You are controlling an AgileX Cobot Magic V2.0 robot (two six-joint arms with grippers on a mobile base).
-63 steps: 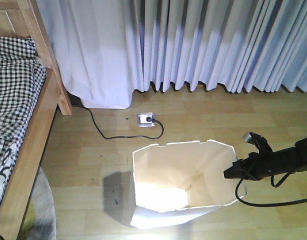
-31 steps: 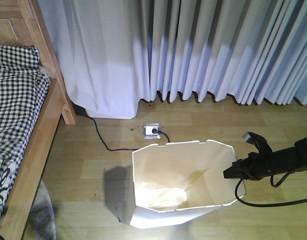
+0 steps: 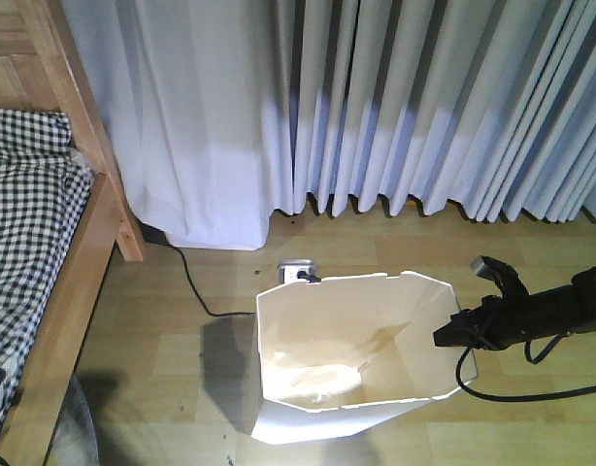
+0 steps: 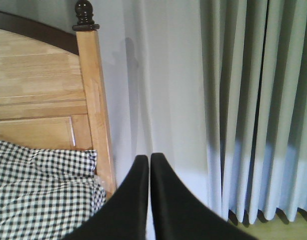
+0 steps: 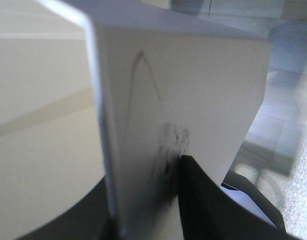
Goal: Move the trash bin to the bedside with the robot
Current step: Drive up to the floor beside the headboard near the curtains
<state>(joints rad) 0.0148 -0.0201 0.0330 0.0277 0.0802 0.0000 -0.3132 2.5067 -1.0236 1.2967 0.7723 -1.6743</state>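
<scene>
Right gripper (image 3: pixel 450 336) is clamped on the right-hand rim of the trash bin (image 3: pixel 313 423). In the wrist view the thin white wall sits right between its black fingers (image 5: pixel 193 185), one inside and one outside, and there are some dark scuffs on the outer face next to the outside finger. The slim black right arm (image 3: pixel 555 309) comes in from the right edge of the front view, with a black cable (image 3: pixel 516 396) looping down off it just beside the bin. Left gripper (image 4: pixel 149 159) is pinched together with nothing in it, aimed at the corner of the headboard and the drapes. The bin stands upright on the wooden floor (image 3: pixel 531 243), open top up, cream inside. The bed (image 3: pixel 80 277) with its checked bedding (image 3: pixel 26 214) is off to the left, apart from the bin, with a strip of floor between them. Just behind the bin's far rim there's a floor socket (image 3: pixel 298 269), partly hidden, and a black cord (image 3: pixel 191 286) runs from it toward the bedpost. Pale curtains (image 3: pixel 424 107) hang across the whole back.
</scene>
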